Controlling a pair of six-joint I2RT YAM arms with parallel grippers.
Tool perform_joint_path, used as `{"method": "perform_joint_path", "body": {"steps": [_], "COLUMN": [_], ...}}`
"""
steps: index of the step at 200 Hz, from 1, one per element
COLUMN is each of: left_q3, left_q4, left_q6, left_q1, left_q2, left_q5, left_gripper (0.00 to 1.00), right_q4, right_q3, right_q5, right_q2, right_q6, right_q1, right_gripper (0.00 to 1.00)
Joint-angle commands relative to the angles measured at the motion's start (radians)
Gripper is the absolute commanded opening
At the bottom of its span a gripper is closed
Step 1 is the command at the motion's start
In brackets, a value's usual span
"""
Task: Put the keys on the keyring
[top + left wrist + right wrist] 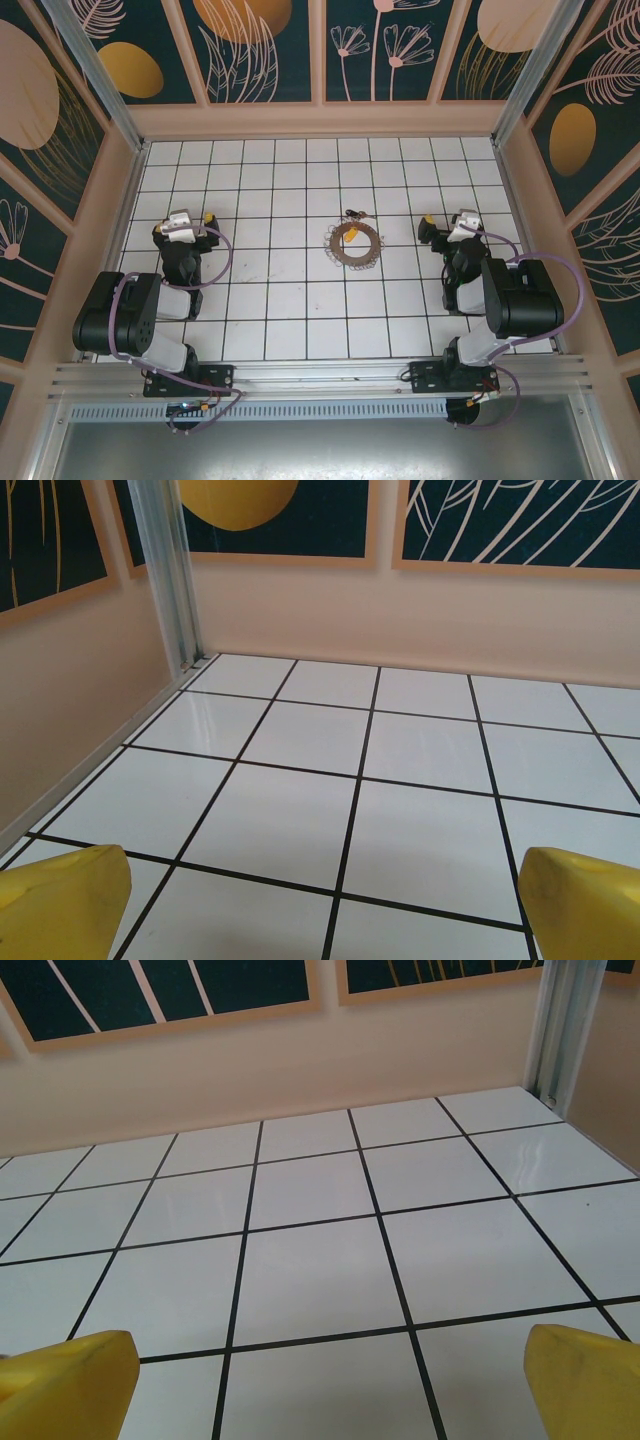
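Across the white tiled table [300,320], the left end effector [322,908] and right end effector [326,1388] stand wide open and empty. Mid-table, well apart from both, lies a flat brown ring with tiny dark metal keys [371,247] at its back edge, probably light, loose and slippery. Pinching the thin dark metal keyring [337,240] at its edge looks best.

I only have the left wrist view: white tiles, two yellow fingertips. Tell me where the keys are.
Observer: The small dark metal keys lie at the back edge of the flat brown ring on the white tiled table, right of the left end effector.
Operator: Report what's beside them.
Observer: A small yellow-orange piece sits on the ring's inner edge, toward the back wall.
Operator: State the right arm's status.
Observer: The right end effector is open and empty, right of the ring.
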Motion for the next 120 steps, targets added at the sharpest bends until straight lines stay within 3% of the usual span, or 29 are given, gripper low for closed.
{"method": "perform_joint_path", "body": {"steps": [1,120], "left_q3": [0.014,0.016], "left_q4": [0.008,-0.006], "left_q6": [-0.012,0.002], "left_q1": [0.006,0.006], "left_q2": [0.002,-0.011], "left_q5": [0.003,0.038], "left_gripper": [0.99,0.99], "right_q4": [0.059,0.016], "right_q3": [-0.010,0.001], "right_q5": [0.028,0.028], "right_q2": [-0.007,-0.043], "right_q6": [-0.002,0.006], "right_q1": [0.006,0.004], "right_gripper": [0.99,0.99]}}
